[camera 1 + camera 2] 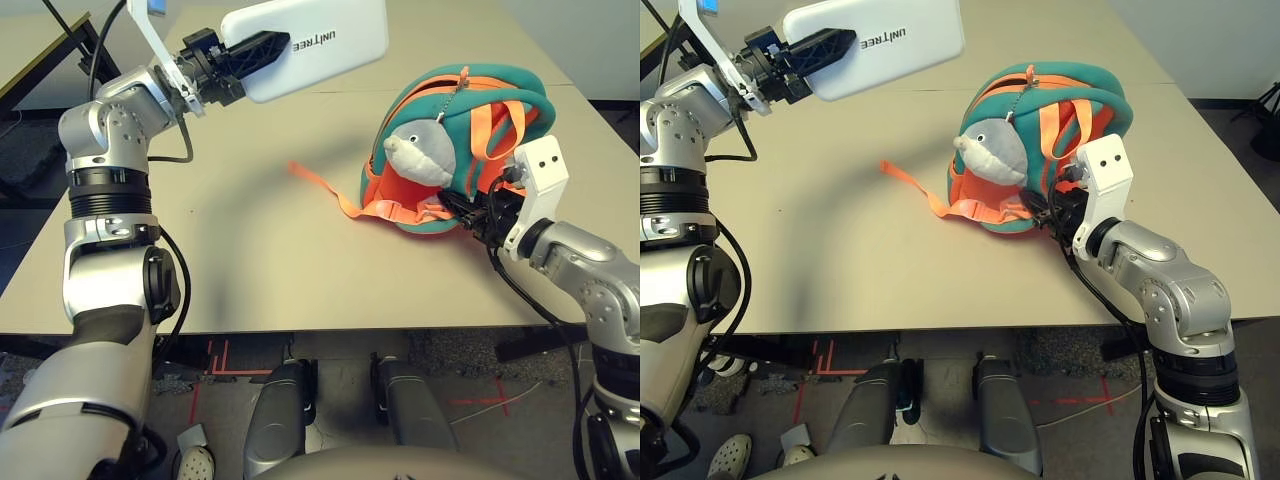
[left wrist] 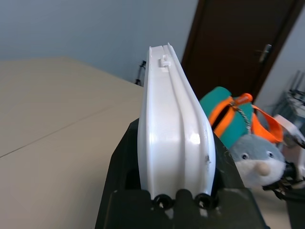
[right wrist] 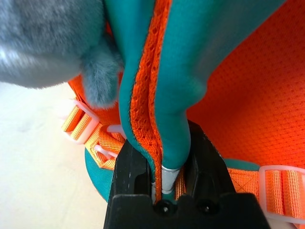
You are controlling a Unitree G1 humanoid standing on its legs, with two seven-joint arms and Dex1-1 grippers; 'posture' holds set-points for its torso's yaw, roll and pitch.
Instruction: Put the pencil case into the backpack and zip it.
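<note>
Left eye view: scene on a tan table (image 1: 250, 260).
Left gripper (image 1: 262, 50): clenched on one end of the pencil case (image 1: 320, 45), holding it raised in the air at about 11 o'clock from the backpack (image 1: 470, 110).
Right gripper (image 3: 164, 179): clamped on the backpack's teal and orange edge, at its 4 o'clock side.
Backpack: resting on the table, a grey plush charm (image 1: 420, 150) hanging at its front, an orange strap (image 1: 325, 185) trailing toward 9 o'clock.
</note>
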